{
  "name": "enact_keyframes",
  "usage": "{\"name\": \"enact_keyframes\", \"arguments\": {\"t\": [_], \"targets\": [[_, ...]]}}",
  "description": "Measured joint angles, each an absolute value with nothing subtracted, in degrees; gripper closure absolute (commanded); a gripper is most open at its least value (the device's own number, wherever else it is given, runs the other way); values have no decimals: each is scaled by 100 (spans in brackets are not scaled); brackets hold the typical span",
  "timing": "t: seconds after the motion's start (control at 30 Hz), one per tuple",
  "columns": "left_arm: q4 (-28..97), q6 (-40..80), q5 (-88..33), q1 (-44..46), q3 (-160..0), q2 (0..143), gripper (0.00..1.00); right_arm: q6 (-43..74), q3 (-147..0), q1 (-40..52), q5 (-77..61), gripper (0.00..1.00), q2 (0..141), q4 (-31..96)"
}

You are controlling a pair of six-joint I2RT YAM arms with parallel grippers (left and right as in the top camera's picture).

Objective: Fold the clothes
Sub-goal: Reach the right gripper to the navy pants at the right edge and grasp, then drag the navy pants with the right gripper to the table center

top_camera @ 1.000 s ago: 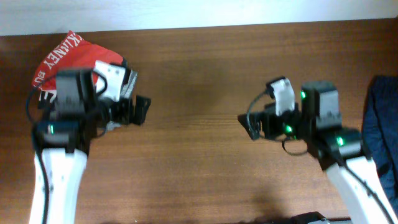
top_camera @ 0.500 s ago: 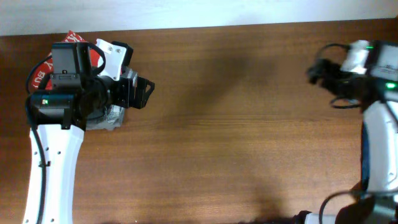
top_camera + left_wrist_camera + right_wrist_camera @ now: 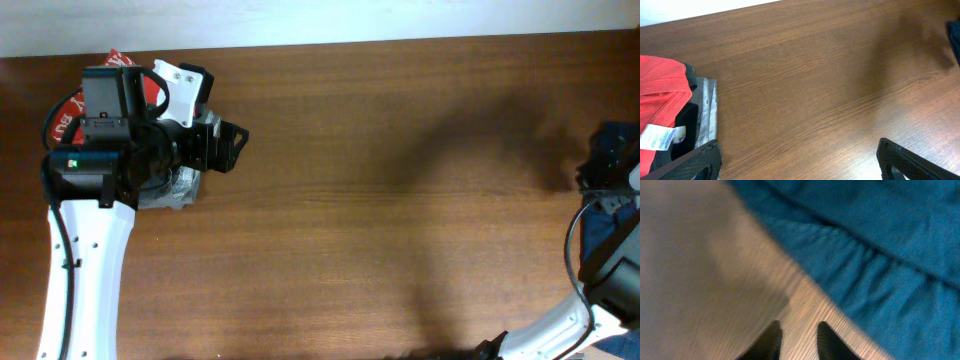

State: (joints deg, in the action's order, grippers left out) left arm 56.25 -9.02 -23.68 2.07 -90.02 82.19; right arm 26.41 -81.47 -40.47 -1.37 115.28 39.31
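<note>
the navy clothes (image 3: 880, 240) sit bunched at the far right edge of the tabletop (image 3: 400, 200). they look soft, light and floppy, so i'd pinch that gathered edge rather than the middle. my right gripper (image 3: 799, 336) has its jaws narrow over bare wood just beside that edge, holding nothing, the left gripper (image 3: 232, 148) hangs jaws wide, well apart, and there are no bins or boxes in view.
</note>
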Motion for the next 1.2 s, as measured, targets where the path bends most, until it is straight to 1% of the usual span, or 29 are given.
{"name": "enact_keyframes", "arguments": {"t": [0.07, 0.1, 0.17, 0.2, 0.23, 0.47, 0.53, 0.57, 0.6, 0.63, 0.7, 0.73, 0.77, 0.87, 1.0, 1.13, 1.2], "targets": [[5623, -902, -2368, 207, -9002, 8219, 2, 2672, -8147, -4099, 47, 81, 11671, 3813], [5618, -902, -2370, 207, -9002, 8221, 2, 2668, -8143, -4117, 106, 77, 11703, 3763], [5612, -902, -2375, 207, -9002, 8219, 2, 2624, -8143, -4139, 198, 30, 11721, 3656], [5605, -902, -2379, 207, -9002, 8219, 2, 2569, -8143, -4145, 233, 21, 11721, 3634], [5590, -902, -2379, 207, -9002, 8219, 2, 2504, -8143, -4150, 259, 17, 11721, 3614], [5454, -902, -2381, 207, -9002, 8221, 2, 2309, -8145, -4150, 370, 17, 11793, 3557], [5454, -902, -2381, 207, -9002, 8221, 2, 2265, -8145, -4150, 425, 21, 11920, 3548], [5454, -902, -2381, 207, -9002, 8219, 2, 2222, -8145, -4150, 473, 30, 11990, 3553], [5452, -902, -2381, 207, -9002, 8221, 2, 2193, -8160, -4141, 515, 44, 12003, 3564], [5448, -902, -2381, 207, -9002, 8221, 2, 2158, -8173, -4136, 550, 61, 12009, 3575], [5443, -902, -2381, 207, -9002, 8221, 2, 2156, -8180, -4147, 631, 85, 12022, 3629], [5441, -902, -2381, 207, -9002, 8221, 2, 2156, -8187, -4163, 642, 94, 12022, 3662], [5441, -902, -2383, 207, -9002, 8219, 2, 2130, -8189, -4182, 609, 96, 12022, 3693], [5404, -902, -2383, 207, -9002, 8221, 2, 2106, -8239, -4198, 303, 96, 12020, 3780], [5312, -902, -2381, 207, -9002, 8221, 2, 1846, -8254, -4047, -517, 96, 11924, 3872], [5210, -902, -2381, 207, -9002, 8219, 1, 1343, -8252, -3420, -1243, 96, 11386, 3900], [5122, -899, -2381, 207, -9002, 8219, 2, 1170, -8261, -2805, -1527, 96, 10884, 4018]]}}
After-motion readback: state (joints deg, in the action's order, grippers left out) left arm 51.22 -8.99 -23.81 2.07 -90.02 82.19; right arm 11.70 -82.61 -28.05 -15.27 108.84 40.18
